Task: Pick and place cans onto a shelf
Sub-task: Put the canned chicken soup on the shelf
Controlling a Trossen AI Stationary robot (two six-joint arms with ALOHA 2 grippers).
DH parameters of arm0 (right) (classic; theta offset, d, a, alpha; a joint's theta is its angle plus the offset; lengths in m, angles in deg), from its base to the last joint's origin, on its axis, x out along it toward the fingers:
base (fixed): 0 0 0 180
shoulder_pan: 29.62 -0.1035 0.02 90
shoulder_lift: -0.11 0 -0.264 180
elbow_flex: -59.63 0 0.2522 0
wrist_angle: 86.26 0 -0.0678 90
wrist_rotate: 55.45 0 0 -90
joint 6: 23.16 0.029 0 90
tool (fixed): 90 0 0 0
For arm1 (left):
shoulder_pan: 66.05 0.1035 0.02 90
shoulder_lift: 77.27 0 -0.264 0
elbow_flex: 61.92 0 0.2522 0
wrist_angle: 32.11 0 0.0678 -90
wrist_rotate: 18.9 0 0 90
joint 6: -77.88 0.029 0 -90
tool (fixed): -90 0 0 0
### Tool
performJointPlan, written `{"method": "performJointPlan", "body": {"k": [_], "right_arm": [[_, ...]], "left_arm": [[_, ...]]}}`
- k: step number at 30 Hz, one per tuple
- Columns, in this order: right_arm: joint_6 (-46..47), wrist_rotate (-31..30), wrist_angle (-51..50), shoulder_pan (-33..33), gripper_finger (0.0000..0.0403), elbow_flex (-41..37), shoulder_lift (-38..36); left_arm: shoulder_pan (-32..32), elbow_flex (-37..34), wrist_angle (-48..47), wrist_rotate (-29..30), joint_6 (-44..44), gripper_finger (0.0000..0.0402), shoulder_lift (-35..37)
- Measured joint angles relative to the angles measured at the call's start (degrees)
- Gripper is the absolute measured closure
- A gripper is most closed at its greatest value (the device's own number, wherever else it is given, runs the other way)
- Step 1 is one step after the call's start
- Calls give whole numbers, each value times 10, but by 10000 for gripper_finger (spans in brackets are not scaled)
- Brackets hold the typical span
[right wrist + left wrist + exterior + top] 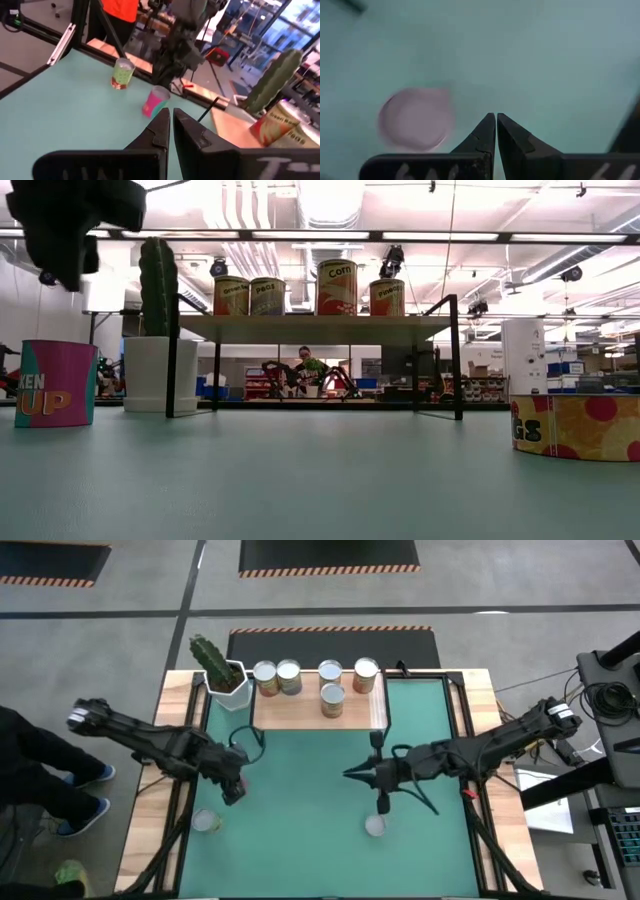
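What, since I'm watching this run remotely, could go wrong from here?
1. The left gripper hangs near the pink can with its fingers shut; descending like that could knock the can over.
2. The shelf already holds five cans, one in front of the row, so another placement might bump them.
3. The cactus pot stands beside the shelf's left end, where a loaded arm could clip it.
The right gripper waits shut over mid-table.

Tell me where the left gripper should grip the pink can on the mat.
Probably the side wall of the pink can, from above: it stands upright, flat top up, with open mat all around. The left gripper, beside it, is shut and must open first.
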Motion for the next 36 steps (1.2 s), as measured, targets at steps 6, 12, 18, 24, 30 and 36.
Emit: {"method": "performJointPlan", "body": {"k": [6,12,18,24,30,36], "right_arm": [[-33,1,-3,0,390,22,0],[-47,2,-18,0,390,23,0],[-43,2,-19,0,390,14,0],[-44,2,-21,0,390,9,0],[-43,2,-26,0,390,9,0],[-38,2,-31,0,390,9,0]], "left_arm": [[0,24,-51,0,8,397,-39],[0,24,-72,1,-2,344,-35],[0,23,-86,42,-35,233,-33],[0,19,-105,89,-56,117,-54],[0,11,-104,92,-56,79,-81],[0,-9,-88,94,-58,81,-92]]}}
